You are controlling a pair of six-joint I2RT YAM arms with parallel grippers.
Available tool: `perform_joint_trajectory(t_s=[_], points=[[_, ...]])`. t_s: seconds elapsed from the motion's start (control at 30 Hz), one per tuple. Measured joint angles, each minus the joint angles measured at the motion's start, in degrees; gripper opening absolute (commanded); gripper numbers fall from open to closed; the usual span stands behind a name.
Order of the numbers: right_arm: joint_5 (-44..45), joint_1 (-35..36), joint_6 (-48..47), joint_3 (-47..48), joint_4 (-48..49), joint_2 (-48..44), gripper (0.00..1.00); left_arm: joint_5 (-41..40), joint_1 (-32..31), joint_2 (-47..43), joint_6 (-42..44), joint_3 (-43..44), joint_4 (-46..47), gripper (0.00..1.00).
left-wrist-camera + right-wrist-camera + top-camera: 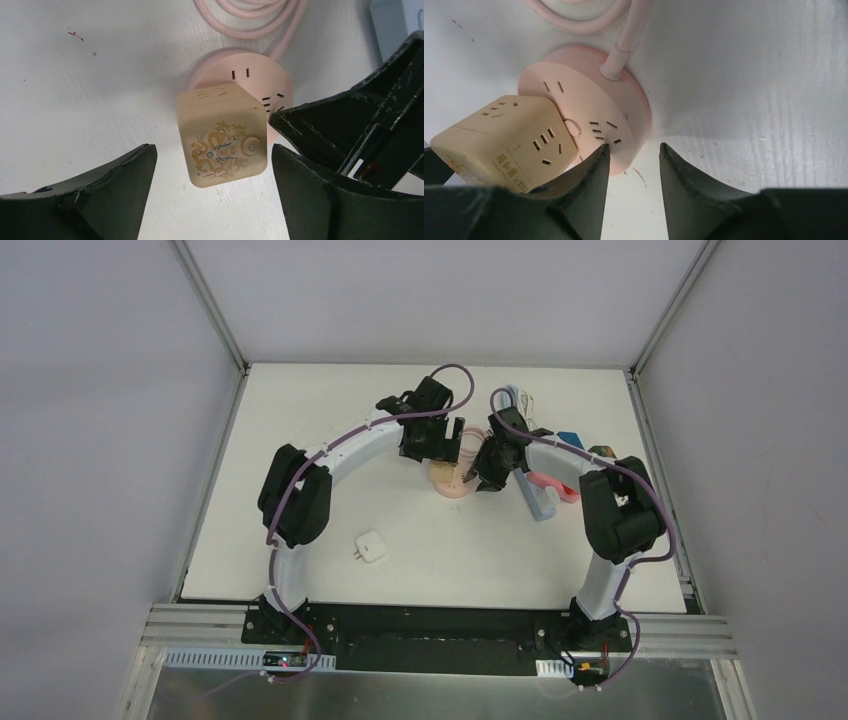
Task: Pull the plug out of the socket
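A round pink socket (452, 485) lies on the white table, its pink cable (250, 15) coiled behind it. A beige cube plug (222, 135) with a dragon print and a round button stands in the socket, tilted. My left gripper (447, 448) is open, with its fingers either side of the cube (212, 150) and not touching it. My right gripper (487, 478) is narrowly open (634, 147). Its left finger (589, 175) rests on the socket's top face (589, 110) beside the cube (509, 135); its right finger hangs over bare table.
A small white charger (371, 546) lies on the near left of the table. Behind and right of the right gripper are a light-blue strip (537, 502), a pink item (552, 484), a blue item (568, 438) and white cables (515, 398).
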Motion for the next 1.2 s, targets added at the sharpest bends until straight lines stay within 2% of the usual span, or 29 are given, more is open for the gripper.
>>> perform_joint_trajectory(t_s=[0.2,0.4,0.47,0.53,0.57,0.63,0.83,1.03,1.2], points=[[-2.1,0.0,-0.1,-1.0,2.2,0.3,0.34,-0.1,-0.1,1.1,-0.1,0.3,-0.9,0.77],[-3.6,0.0,0.3,-2.2,4.8,0.3,0.27,-0.1,-0.7,1.1,-0.7,0.1,-1.1,0.57],[-3.9,0.0,0.6,-2.5,5.4,0.3,0.25,-0.2,-0.7,1.1,-1.2,0.1,-1.1,0.54],[-4.0,0.0,0.9,-2.6,5.5,0.2,0.25,-0.3,-0.7,1.1,-1.7,0.1,-1.1,0.58],[-4.0,0.0,1.0,-2.7,5.6,0.1,0.25,-0.3,-0.7,1.1,-1.9,0.2,-1.2,0.64],[-3.9,0.1,1.0,-3.0,5.9,0.0,0.25,-0.4,-0.7,1.6,-2.2,0.9,-2.0,0.71],[-3.7,0.2,1.3,-3.6,6.8,-0.4,0.26,-0.5,-0.8,6.1,-3.5,3.0,-4.9,0.76],[-3.7,0.3,1.6,-3.7,7.0,-0.4,0.24,-0.5,-0.8,7.7,-3.8,3.9,-5.7,0.55],[-3.5,0.5,1.8,-3.7,7.1,-0.4,0.23,-1.5,-1.1,7.7,-3.7,4.2,-6.3,0.41]])
